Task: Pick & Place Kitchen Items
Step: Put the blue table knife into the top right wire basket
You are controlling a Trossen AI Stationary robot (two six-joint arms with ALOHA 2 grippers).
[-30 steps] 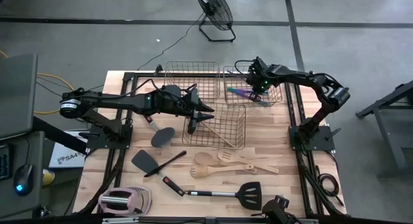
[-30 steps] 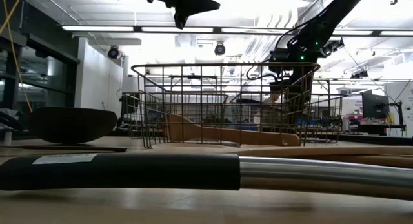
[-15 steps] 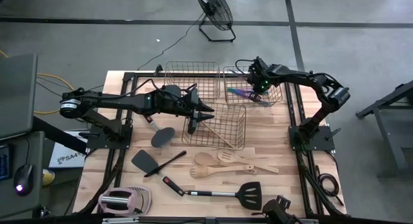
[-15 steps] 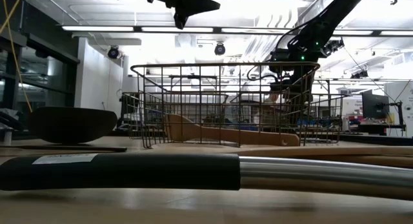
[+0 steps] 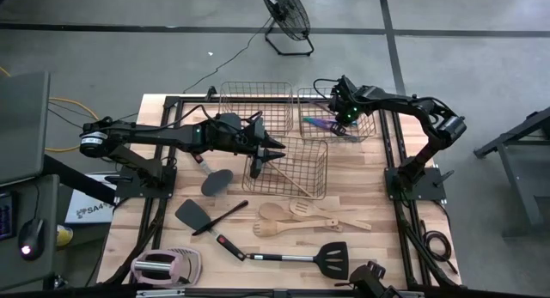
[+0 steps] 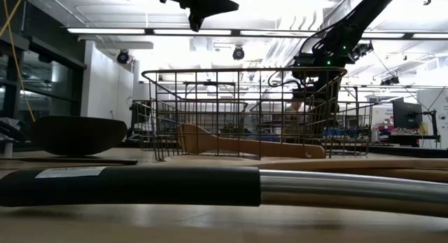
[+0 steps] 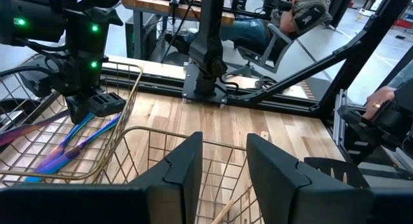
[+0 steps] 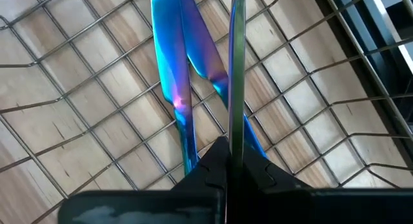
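While the left gripper (image 5: pixel 273 149) hangs spread at frame centre, the right gripper (image 5: pixel 342 114) pinches an iridescent piece (image 8: pixel 236 62) over the upper-right basket (image 5: pixel 371 124), long axis running away from the fingers

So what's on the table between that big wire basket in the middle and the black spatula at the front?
In the high view, pale wooden spoons and spatulas lie between the basket and the black spatula.

Copper wire baskets (image 5: pixel 297 167), floor fan (image 5: pixel 286 15)
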